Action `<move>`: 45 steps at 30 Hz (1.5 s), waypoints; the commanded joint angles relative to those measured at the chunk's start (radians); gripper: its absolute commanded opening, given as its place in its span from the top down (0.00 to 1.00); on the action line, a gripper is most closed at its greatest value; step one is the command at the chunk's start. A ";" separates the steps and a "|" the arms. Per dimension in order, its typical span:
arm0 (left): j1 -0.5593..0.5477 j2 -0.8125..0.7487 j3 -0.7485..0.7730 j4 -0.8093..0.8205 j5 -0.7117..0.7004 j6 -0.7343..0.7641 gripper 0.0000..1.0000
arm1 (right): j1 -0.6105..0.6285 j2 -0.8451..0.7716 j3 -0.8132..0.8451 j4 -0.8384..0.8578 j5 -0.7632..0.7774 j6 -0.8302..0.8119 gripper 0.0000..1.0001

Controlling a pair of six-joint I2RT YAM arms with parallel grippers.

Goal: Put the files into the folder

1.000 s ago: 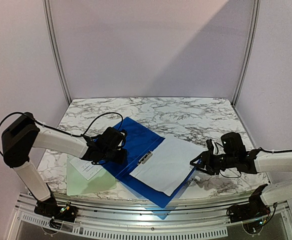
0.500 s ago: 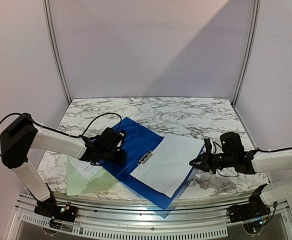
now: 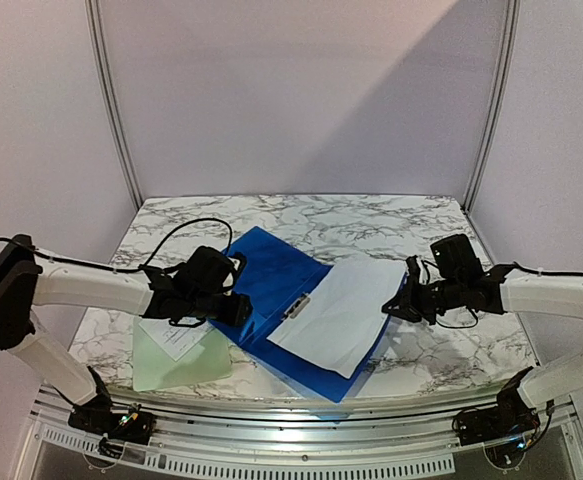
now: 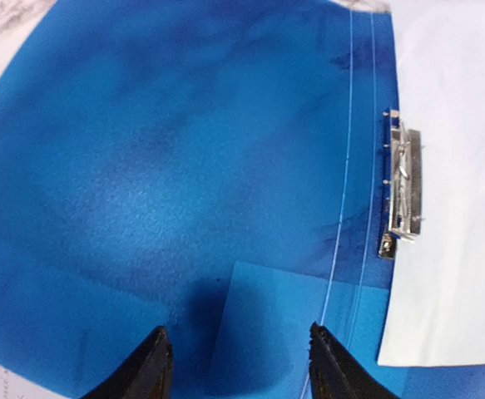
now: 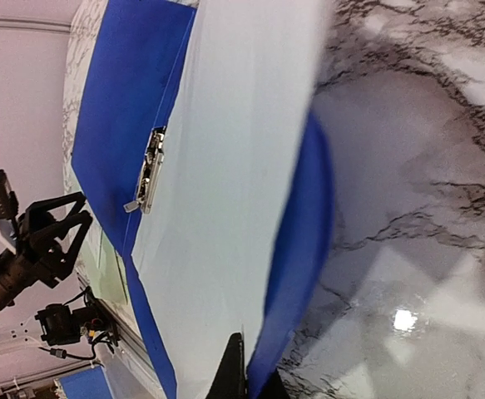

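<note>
One folder (image 3: 276,280) cover, carrying the sheet (image 3: 336,315), is being raised since a second ago by the right gripper (image 3: 398,304) pinched on its edge, the left gripper (image 4: 240,370) being held spread over the other, the slip (image 3: 171,337) not yet inside.

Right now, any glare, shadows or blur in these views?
Top external: diagonal shadow across the back wall. Left wrist: sharp; dark shadow on the folder by the left gripper. Right wrist: bright glare spot on the table; large sheet's nearest edge looks soft.
</note>
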 commanded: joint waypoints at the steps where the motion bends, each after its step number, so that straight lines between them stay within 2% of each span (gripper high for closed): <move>1: 0.012 -0.067 0.017 -0.043 0.008 0.014 0.39 | -0.056 0.034 0.086 -0.205 0.045 -0.115 1.00; 8: 0.013 -0.121 0.020 -0.053 -0.015 0.040 0.24 | -0.112 0.106 0.272 -0.508 0.082 -0.324 1.00; 12: 0.019 -0.117 0.034 -0.054 -0.043 0.053 0.15 | -0.151 0.128 0.342 -0.622 0.104 -0.431 1.00; 21: 0.081 -0.023 0.117 -0.047 -0.005 0.091 0.13 | -0.191 0.163 0.480 -0.781 0.281 -0.568 1.00; 24: 0.124 0.017 0.144 -0.028 0.053 0.113 0.10 | -0.216 0.189 0.512 -0.792 0.318 -0.610 1.00; 31: 0.255 0.115 0.206 0.034 0.264 0.103 0.04 | -0.247 0.234 0.543 -0.755 0.297 -0.678 1.00; 40: 0.306 0.276 0.291 0.024 0.399 0.072 0.04 | -0.261 0.279 0.609 -0.750 0.304 -0.729 1.00; 45: 0.308 0.301 0.287 0.035 0.453 0.051 0.08 | -0.265 0.296 0.629 -0.736 0.283 -0.731 1.00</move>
